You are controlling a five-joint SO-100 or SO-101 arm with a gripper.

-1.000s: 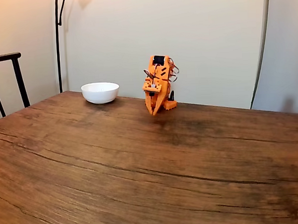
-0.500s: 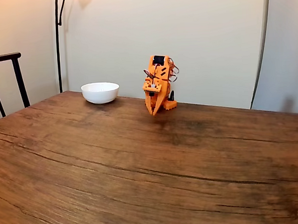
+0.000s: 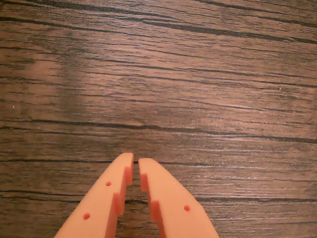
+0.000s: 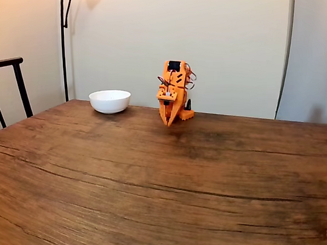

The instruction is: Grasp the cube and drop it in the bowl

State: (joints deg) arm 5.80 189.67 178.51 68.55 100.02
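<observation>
Well, the wooden worktop (image 4: 156,183) lies broad, orange arm (image 4: 174,89) folded at its far edge, white bowl (image 4: 110,101) just left; fingers (image 3: 153,193) nearly together, holding nothing. No cube anywhere; maybe inside the bowl, I can't tell

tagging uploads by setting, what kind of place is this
Probably a home dining room, not a lab: a wood table, a chair at its left, a white bowl, a floor lamp pole against a plain wall.
</observation>
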